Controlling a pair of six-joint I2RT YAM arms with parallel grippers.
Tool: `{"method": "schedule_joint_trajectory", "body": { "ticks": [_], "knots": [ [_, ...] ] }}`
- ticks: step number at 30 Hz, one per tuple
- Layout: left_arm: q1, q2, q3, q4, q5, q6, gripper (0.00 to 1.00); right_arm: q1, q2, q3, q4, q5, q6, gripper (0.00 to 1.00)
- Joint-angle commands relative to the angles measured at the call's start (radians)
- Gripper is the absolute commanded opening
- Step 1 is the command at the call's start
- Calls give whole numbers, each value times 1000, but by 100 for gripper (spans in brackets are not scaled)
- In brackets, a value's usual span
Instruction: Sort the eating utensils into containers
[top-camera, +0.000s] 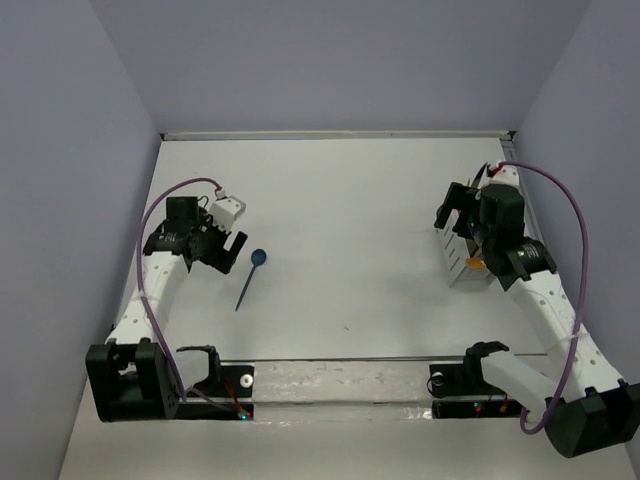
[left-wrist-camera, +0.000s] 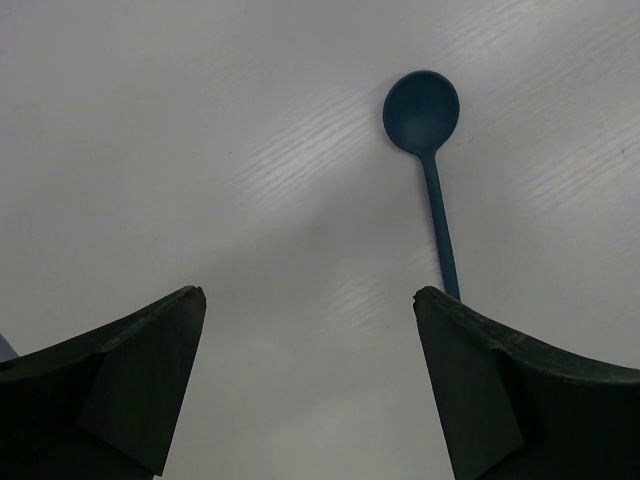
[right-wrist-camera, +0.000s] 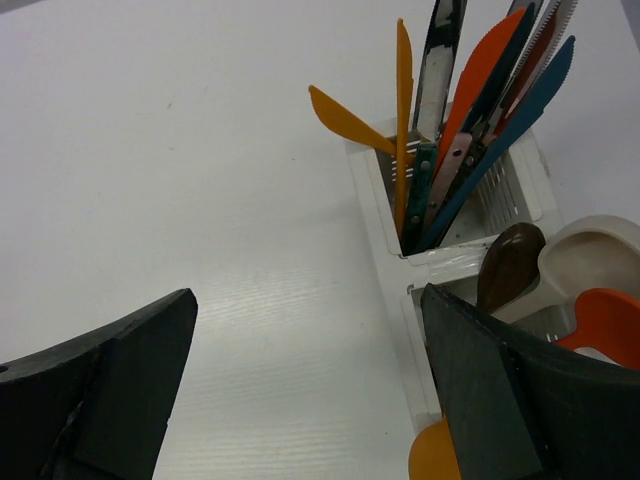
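Observation:
One teal-blue spoon (top-camera: 249, 280) lies alone on the white table; in the left wrist view the spoon (left-wrist-camera: 432, 150) points its bowl away, its handle end hidden behind my right finger. My left gripper (top-camera: 222, 243) (left-wrist-camera: 310, 300) hovers just left of it, open and empty. The white slotted caddy (top-camera: 462, 258) (right-wrist-camera: 385, 210) stands at the right. Its far compartment holds several knives (right-wrist-camera: 470, 150), orange, blue, teal and silver. A nearer compartment holds brown, beige and orange spoons (right-wrist-camera: 560, 280). My right gripper (top-camera: 455, 215) (right-wrist-camera: 308, 295) hangs open and empty over the caddy's left side.
Purple-grey walls enclose the table on three sides; the right wall (top-camera: 590, 150) runs close behind the caddy. An orange utensil end (right-wrist-camera: 432, 455) shows at the caddy's near corner. Both arm bases sit on the near rail (top-camera: 330, 380).

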Motion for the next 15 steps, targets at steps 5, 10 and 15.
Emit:
{"method": "schedule_joint_trajectory", "body": {
  "ticks": [5,10,15],
  "knots": [
    [-28,103,-13,-90,118,111,99,-1,-10,23,-20,-53,-5,100],
    [-196,198,-62,-59,0,39,99,-1,-17,17,-20,-45,-3,100],
    [-307,209,-180,36,-127,31,99,-1,-3,19,-18,-39,-6,100]
  ]
}}
